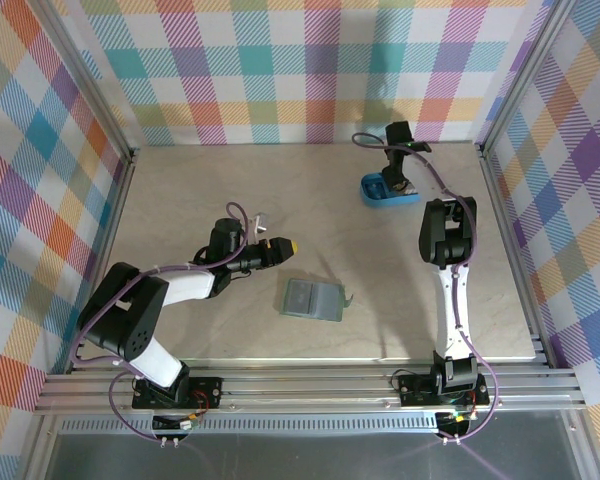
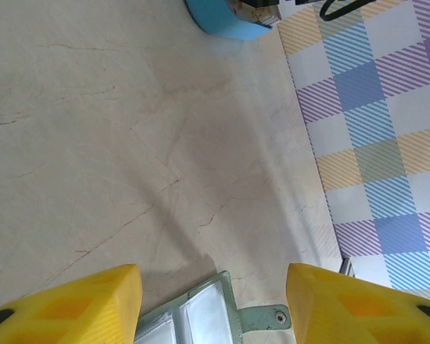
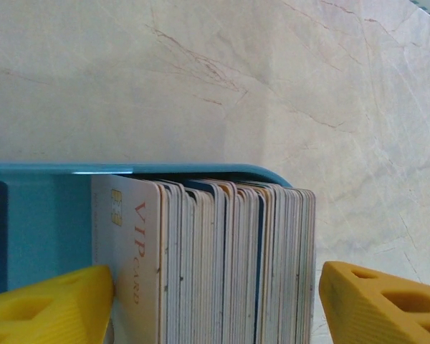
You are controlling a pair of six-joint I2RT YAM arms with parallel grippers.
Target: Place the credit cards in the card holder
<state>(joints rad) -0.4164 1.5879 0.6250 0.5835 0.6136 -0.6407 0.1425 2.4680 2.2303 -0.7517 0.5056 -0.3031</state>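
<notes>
At the left of the table (image 1: 180,200), the left gripper (image 1: 285,245) hovers over the bare, pale marbled top. Its yellow fingers (image 2: 79,304) are spread wide with nothing between them.

Just right of it, and a little nearer, lies the card holder (image 1: 313,299). It rests flat on the table, about midway across. It is a small sage-green wallet of soft material with greyish window pockets side by side on its upper face. A short green tab with a round stud (image 2: 276,315) sticks out from one edge. In the left wrist view its corner lies below the gap between the fingers and touches neither.

Farther right, toward the far side, sits a bright blue tray (image 1: 380,192) holding the credit cards (image 3: 140,244). They stand on edge, packed tightly face to face, their thin rims white, grey, tan and dark blue. The front card is cream-white with a gold chip and red "VIP card" lettering.

The right gripper (image 3: 216,279) reaches down into the tray and straddles the whole stack. One finger (image 3: 50,304) sits right against the front card, while the other (image 3: 380,301) stands just clear of the last card, so the jaws are apart and not pinching.
</notes>
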